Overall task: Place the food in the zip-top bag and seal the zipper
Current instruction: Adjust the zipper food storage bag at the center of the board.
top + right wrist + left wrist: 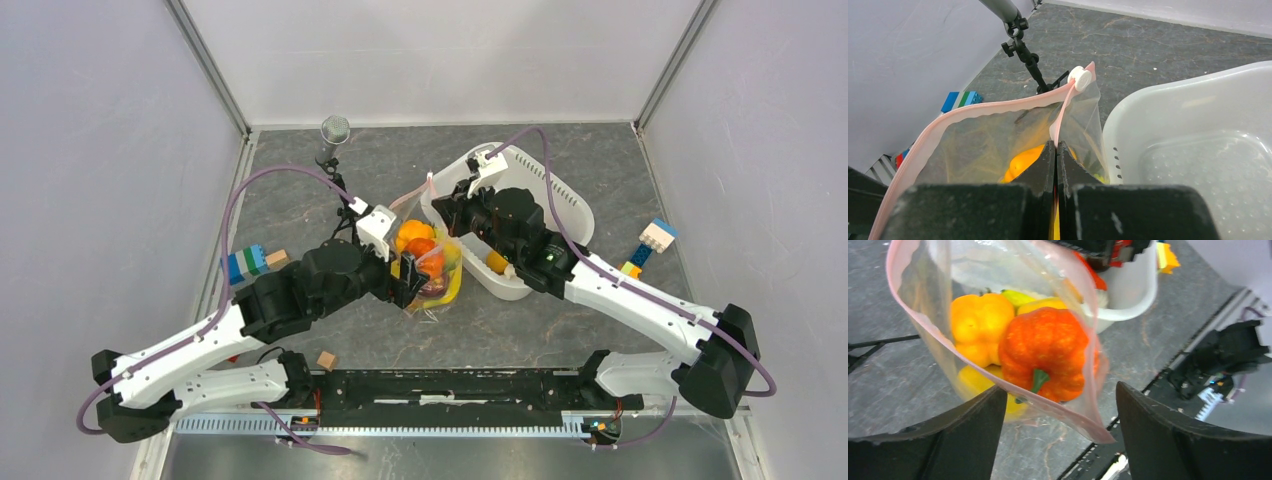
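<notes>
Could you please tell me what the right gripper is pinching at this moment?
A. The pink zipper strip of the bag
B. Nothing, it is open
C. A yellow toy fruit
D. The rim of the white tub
A: in the right wrist view the right gripper has its fingers pressed together on the zipper at the mouth of the zip-top bag, with the white tub off to the side.

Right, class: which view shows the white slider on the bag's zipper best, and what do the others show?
The right wrist view: the white slider sits unobstructed near the end of the zipper, above the shut right gripper. The left wrist view shows only pink rim, no slider; the top view leaves it too small to tell.
</notes>
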Tool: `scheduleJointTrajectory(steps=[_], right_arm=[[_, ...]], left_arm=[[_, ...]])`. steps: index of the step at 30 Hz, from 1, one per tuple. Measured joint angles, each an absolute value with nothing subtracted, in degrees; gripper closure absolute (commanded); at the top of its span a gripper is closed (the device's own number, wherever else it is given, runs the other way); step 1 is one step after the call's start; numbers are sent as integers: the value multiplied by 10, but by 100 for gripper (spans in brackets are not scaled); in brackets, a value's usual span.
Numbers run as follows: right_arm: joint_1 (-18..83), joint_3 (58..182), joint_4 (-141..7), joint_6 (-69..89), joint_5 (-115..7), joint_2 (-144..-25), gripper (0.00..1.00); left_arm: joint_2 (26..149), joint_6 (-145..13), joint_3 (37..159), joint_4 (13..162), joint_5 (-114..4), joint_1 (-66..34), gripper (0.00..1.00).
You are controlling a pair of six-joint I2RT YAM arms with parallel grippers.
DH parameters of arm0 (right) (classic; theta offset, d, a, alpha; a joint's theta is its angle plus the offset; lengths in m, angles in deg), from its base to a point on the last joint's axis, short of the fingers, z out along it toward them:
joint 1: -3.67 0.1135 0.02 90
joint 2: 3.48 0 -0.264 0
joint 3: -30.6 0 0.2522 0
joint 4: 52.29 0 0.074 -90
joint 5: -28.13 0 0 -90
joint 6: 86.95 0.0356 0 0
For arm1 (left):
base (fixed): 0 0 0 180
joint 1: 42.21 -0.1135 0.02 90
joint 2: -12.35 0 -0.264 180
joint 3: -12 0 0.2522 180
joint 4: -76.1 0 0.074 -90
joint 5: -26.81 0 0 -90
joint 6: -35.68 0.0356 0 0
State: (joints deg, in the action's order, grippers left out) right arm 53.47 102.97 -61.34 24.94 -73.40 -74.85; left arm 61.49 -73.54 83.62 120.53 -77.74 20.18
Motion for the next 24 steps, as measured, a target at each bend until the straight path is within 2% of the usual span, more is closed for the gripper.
scheduleJointTrajectory(steps=[7, 11, 13, 15, 24], right_arm=[[535, 1030, -611, 253, -723, -748, 100], [534, 1030, -609, 253, -711, -746, 100], [534, 1029, -608, 251, -696, -744, 100], [534, 1026, -603, 248, -680, -741, 99], [534, 999, -574, 238, -608, -706, 96]], left_arm=[[600, -740, 797, 1180, -834, 203, 59], [573, -737, 780, 1164, -842, 203, 85], [563, -735, 775, 1160, -842, 203, 94], [555, -733, 772, 1156, -841, 203, 98], [517, -731, 769, 1159, -843, 203, 98]])
